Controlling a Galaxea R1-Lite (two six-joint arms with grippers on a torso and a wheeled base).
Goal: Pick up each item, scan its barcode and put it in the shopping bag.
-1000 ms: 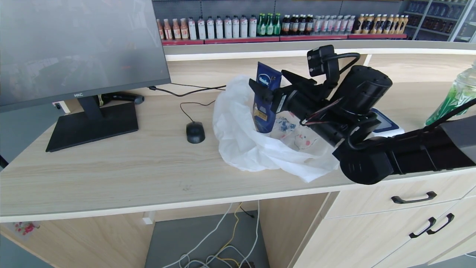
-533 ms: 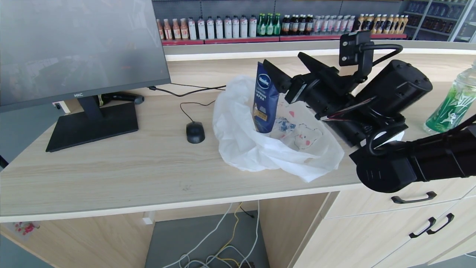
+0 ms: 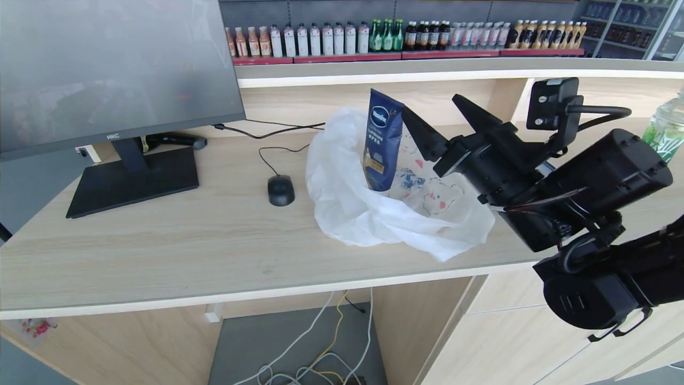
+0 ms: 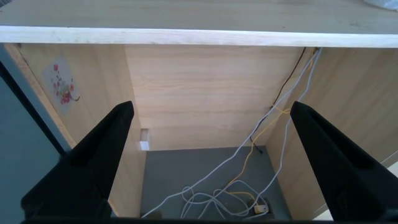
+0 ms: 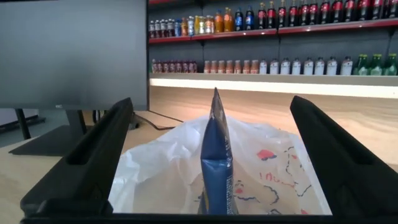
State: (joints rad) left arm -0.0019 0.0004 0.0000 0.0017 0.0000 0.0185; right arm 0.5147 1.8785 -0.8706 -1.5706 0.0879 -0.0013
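Observation:
A dark blue tube (image 3: pixel 382 140) stands upright inside the white shopping bag (image 3: pixel 368 219) in the middle of the wooden counter (image 3: pixel 160 251). My right gripper (image 3: pixel 430 105) is open just to the right of the tube, apart from it, with nothing between its fingers. In the right wrist view the blue tube (image 5: pixel 216 158) rises edge-on from the bag (image 5: pixel 155 168), ahead of the two spread fingers. My left gripper (image 4: pixel 211 109) is open and holds nothing, below the counter's front edge and facing the space under the desk.
A green bottle (image 3: pixel 662 131) stands at the counter's far right. A monitor (image 3: pixel 107 69) on its stand, a handheld scanner (image 3: pixel 171 140) and a mouse (image 3: pixel 280 190) occupy the left side. Drawers (image 3: pixel 534 342) sit below on the right; cables (image 4: pixel 249 180) hang under the desk.
My right gripper stayed open and drew back from the blue tube to the right and slightly higher. The tube stays upright in the bag.

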